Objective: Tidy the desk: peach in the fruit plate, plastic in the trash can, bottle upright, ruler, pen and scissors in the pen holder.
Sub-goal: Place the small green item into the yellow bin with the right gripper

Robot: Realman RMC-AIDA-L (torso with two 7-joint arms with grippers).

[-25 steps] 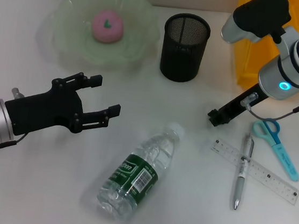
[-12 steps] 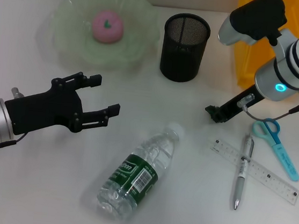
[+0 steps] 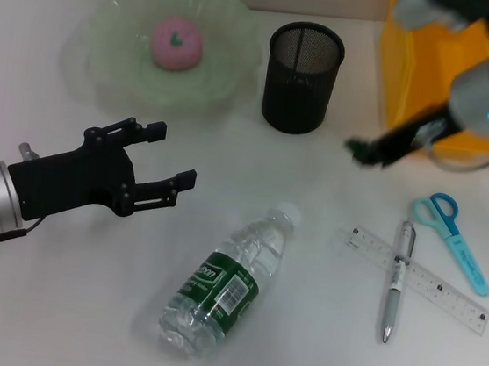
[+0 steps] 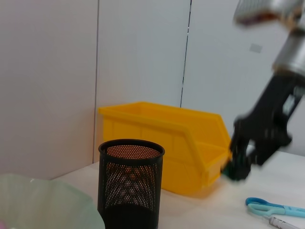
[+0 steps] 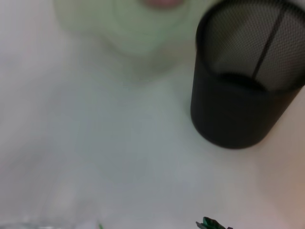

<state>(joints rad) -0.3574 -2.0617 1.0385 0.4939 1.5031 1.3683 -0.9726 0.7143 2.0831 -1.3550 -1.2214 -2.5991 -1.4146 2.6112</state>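
On desk [image 3: 26, 317], near side: bottle [image 3: 226, 280] lying flat, cap [image 3: 286, 211] pointing up-right toward pen holder [image 3: 302, 77], base toward the near edge; long axis diagonal, label upward. Not yet upright, so likely the step pending.

Left of the bottle: left gripper [image 3: 170, 156] hovering above the surface, jaws apart, nothing between them, fingers [image 3: 149, 130] aimed toward the bottle and holder. Open, side-on stance judged suited to a grasp across the bottle body.

Far left: peach [image 3: 177, 41] resting in fruit plate [image 3: 167, 46]; that part done. Pen holder upright just beside the plate, mesh cup apparently empty in the right wrist view [image 5: 248, 76].

Far right: yellow trash can [image 3: 434, 72], with right gripper [image 3: 367, 150] low in front of it, between can and holder. Jaw state: nearly closed, apparently on something small. Small green-tinted trace at the tip in the left wrist view; identity unclear.

Near right: ruler [image 3: 417, 280] flat, long axis running from left-far to right-near. Pen [image 3: 397, 280] lying across it, touching, axis nearly front-to-back. Scissors [image 3: 450, 237] flat just beside both, handles toward the can, blades toward the near right. All three outside the holder.
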